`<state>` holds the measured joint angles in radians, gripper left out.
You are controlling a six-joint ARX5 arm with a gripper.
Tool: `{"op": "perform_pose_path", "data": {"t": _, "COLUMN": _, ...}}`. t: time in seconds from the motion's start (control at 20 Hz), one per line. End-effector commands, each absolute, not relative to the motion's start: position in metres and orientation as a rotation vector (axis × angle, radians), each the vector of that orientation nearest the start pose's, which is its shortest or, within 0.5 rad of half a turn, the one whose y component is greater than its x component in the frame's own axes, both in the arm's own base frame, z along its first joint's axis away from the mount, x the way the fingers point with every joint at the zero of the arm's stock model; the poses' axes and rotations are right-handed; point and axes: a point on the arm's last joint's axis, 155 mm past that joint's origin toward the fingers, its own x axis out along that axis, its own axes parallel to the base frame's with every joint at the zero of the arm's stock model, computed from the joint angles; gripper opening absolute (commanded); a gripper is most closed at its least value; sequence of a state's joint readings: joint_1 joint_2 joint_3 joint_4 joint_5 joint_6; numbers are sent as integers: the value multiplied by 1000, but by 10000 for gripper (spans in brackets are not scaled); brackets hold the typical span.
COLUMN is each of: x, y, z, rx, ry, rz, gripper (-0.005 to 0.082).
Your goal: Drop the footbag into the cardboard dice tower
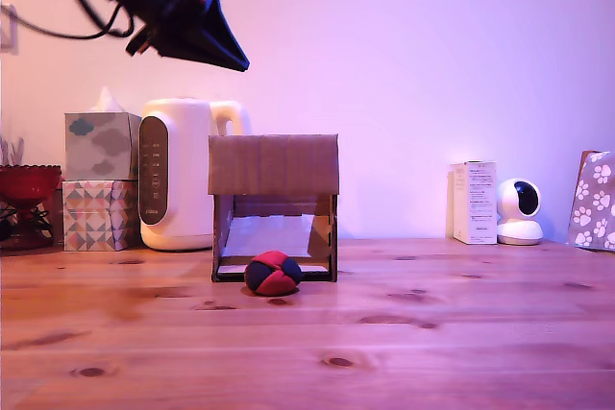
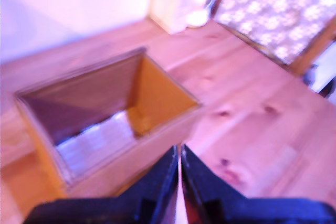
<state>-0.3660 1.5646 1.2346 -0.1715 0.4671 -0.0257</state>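
Footbag [image 1: 273,273], red and dark navy, lies on the wooden table [image 1: 432,333] just in front of the tower [image 1: 274,206], touching or nearly touching the lower edge of its framed front opening. The tower is a brown cardboard box with a plain upper band and a pale sloped ramp showing inside the opening. The black gripper [image 1: 240,63] hangs high above the table, up and toward the exterior view's left of the tower, tilted with its tip pointing down toward the exterior view's right. In the wrist view the gripper [image 2: 179,153] has its two dark fingers [image 2: 157,182] pressed almost together, only a thin slit between them, and nothing is held. That view is blurred; it looks down into the tower's [image 2: 105,114] open top, with the pale ramp visible at the bottom. Behind the tower, toward the exterior view's left, stand a cream kettle [image 1: 178,175], two stacked tissue boxes [image 1: 100,180] and a red bowl [image 1: 27,182]. Toward the exterior view's right are a white carton [image 1: 474,203], a small white camera [image 1: 520,211] and a paw-print bag [image 1: 594,201]
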Motion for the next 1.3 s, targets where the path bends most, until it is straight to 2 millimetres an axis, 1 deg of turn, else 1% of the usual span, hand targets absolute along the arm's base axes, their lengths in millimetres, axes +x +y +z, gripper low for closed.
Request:
{"op": "perform_pose_path", "data": {"t": 0.0, "x": 398, "y": -245, "z": 210, "rx": -50, "ry": 547, "rz": -822, "gripper": -16}}
{"op": "perform_pose_path", "data": {"t": 0.25, "x": 357, "y": -229, "z": 169, "rx": -57, "ry": 542, "rz": -819, "gripper": -16}}
{"op": "perform_pose_path", "data": {"t": 0.4, "x": 334, "y": -219, "z": 140, "rx": -84, "ry": 578, "rz": -804, "gripper": -16}}
{"op": "perform_pose_path", "data": {"t": 0.55, "x": 317, "y": -212, "z": 112, "rx": -96, "ry": 637, "rz": -792, "gripper": -16}}
{"op": "perform_pose_path", "data": {"t": 0.65, "x": 310, "y": -210, "z": 100, "rx": -97, "ry": 667, "rz": -790, "gripper": -16}}
{"op": "perform_pose_path", "data": {"t": 0.75, "x": 311, "y": -212, "z": 96, "rx": -92, "ry": 672, "rz": -790, "gripper": -16}}
{"op": "perform_pose_path", "data": {"t": 0.95, "x": 321, "y": -221, "z": 103, "rx": -90, "ry": 605, "rz": -805, "gripper": -16}}
{"op": "perform_pose_path", "data": {"t": 1.25, "x": 336, "y": -234, "z": 106, "rx": -65, "ry": 519, "rz": -796, "gripper": -16}}
